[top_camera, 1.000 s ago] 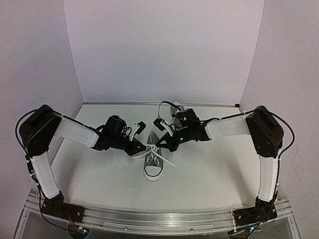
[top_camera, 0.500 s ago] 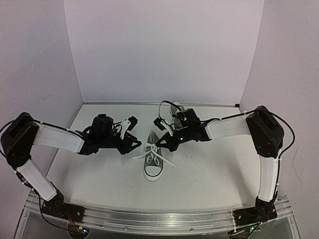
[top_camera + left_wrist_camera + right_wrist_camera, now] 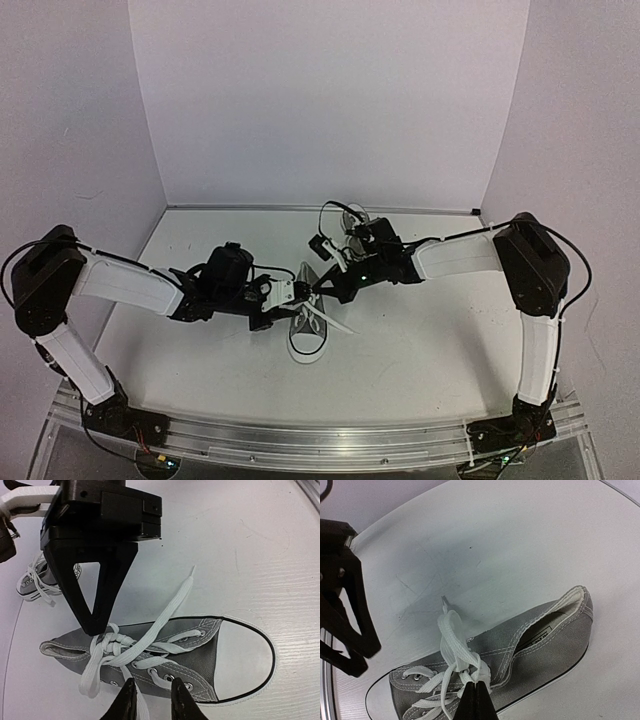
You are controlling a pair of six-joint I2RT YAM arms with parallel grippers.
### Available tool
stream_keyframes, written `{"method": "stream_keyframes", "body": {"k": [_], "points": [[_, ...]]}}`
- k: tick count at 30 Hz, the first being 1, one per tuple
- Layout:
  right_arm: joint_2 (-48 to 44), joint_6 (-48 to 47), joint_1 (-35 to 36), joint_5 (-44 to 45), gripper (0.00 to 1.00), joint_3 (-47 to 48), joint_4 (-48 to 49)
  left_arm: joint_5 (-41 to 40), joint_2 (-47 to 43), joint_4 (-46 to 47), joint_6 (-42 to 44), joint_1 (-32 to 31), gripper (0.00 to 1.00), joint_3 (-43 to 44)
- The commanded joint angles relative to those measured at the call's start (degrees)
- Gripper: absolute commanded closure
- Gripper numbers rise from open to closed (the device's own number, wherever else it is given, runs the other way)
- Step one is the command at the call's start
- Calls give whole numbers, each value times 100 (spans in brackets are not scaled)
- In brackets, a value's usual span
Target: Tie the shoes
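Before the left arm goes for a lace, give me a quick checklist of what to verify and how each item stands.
1. Right gripper shut on the lace crossing: ok.
2. Left gripper open enough to take a lace: ok, fingertips apart.
3. Lace between the left fingertips: ok, a white strand shows there.
4. Free lace end lying flat on the table, uncovered: ok.
5. Bow formed on the near shoe: not ok, only one loop.
6. Second shoe tied: cannot tell.
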Motion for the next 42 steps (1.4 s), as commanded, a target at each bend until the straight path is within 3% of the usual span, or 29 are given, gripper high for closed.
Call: {"method": "stream_keyframes", "body": {"k": [1, 5, 23, 27, 32, 42], "points": [[-168, 85, 23, -87, 100, 27, 188, -362, 347, -401, 950, -148, 78, 681], [-133, 106, 23, -121, 100, 57, 188, -755, 657, -658, 1316, -235, 78, 1033], [-97, 117, 23, -163, 100, 100, 188, -1150, 1351, -1835, 2053, -270, 80, 1960], [-97, 113, 23, -168, 100, 107, 189, -1292, 1435, -1985, 2104, -279, 86, 2031], [-89, 121, 23, -176, 100, 91, 191, -1512, 1437, -1805, 1966, -292, 99, 2048], [-123, 130, 23, -174, 100, 72, 205, -1341, 1274, -886, 1077, -289, 100, 1843]]}}
